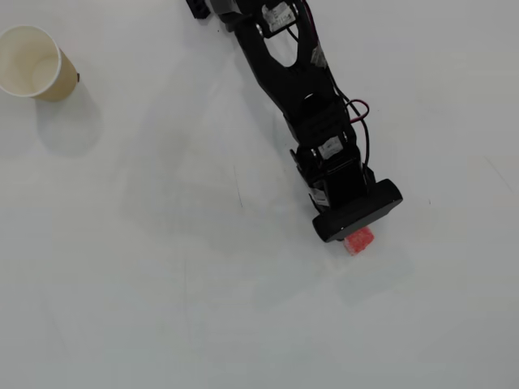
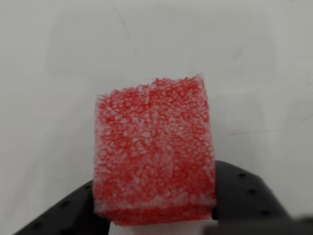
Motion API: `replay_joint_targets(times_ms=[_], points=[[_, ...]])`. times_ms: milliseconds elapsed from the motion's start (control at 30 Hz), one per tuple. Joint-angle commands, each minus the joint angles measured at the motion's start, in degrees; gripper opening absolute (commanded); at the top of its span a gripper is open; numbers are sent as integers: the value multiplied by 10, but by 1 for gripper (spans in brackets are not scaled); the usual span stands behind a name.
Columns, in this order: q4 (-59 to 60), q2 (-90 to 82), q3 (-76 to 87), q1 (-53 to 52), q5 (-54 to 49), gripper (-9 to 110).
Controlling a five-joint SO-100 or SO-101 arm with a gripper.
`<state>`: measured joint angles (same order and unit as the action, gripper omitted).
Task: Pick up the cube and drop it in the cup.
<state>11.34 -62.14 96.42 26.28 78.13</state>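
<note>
Broadly, the white table (image 1: 162, 284) fills both views, a plain matte surface with only faint scuffs and soft shadows across it. My black arm (image 1: 304, 89) comes next in size: in the overhead view it enters at the top edge and slants down toward the lower right, with red and black wires looping along its side and a blocky black wrist housing at its end. The cup (image 1: 36, 65) sits far off in the upper left corner of that view, upright, cream-beige outside and white inside, its round mouth open to the camera and well apart from my arm. Smaller again is my pincer (image 2: 156, 215), whose two dark fingers (image 2: 244, 196) show at the bottom of the wrist view, one on each side of the cube (image 2: 154, 152). They press against the block's left and right faces, so the pincer is clenched on it. The cube is red with a speckled, sponge-like skin, and it fills the middle of the wrist view. From overhead, only a small red corner of the cube (image 1: 359, 241) peeks out below the wrist housing, right of centre; whether it touches the table or is lifted I cannot tell.
</note>
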Motion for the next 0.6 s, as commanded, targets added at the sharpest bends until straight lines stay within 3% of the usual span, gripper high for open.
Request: replay_joint_targets(times_ms=[0,567], points=[[-6,-28,-88,-5,-9,7],[-9,-25,-105,6,-3,7]])
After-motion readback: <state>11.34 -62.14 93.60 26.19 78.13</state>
